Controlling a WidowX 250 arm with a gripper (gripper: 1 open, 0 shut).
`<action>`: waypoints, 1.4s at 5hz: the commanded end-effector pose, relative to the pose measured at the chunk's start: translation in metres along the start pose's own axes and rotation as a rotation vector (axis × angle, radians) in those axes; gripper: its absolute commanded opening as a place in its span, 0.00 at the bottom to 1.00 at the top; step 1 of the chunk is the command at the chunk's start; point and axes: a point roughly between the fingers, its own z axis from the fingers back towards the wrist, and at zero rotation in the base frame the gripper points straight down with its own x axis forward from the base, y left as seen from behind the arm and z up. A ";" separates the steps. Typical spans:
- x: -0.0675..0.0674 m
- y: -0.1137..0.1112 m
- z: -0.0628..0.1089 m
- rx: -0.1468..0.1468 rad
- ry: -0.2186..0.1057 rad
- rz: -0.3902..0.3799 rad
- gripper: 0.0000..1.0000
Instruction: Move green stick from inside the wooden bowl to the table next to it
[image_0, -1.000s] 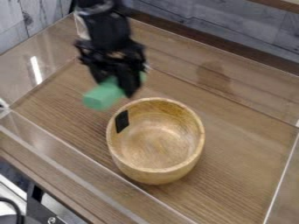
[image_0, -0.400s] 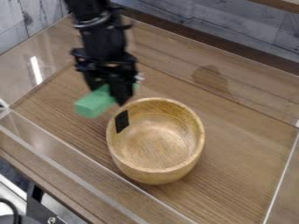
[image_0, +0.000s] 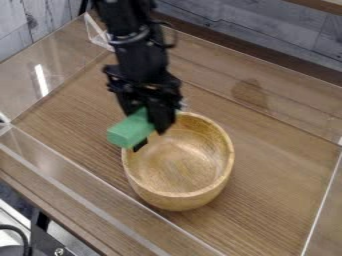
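- The gripper (image_0: 134, 117) is closed on the stick (image_0: 130, 132), which hangs below the fingers at a slant.
- In this view the stick overlaps the upper-left rim of the bowl (image_0: 225, 172); whether it touches the rim, and how high it is, I cannot tell.
- The step in hand looks to be getting the stick clear of the bowl and onto the worktop (image_0: 283, 125).
- Keep the grip firm and gain a little height before any sideways move, so the lower end does not catch the rim and twist or drag the bowl.
- Carry it out past the rim, to the side away from the bowl's hollow.
- Lower only once the whole stick is over bare wood, just beside the bowl.
- Level a flat face if possible, let it meet the wood, then open gently and lift straight up.
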 end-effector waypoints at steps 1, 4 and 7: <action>0.002 0.026 0.011 0.029 -0.052 0.020 0.00; -0.003 0.057 0.007 0.048 -0.046 0.046 0.00; 0.002 0.046 0.015 0.020 -0.054 0.072 0.00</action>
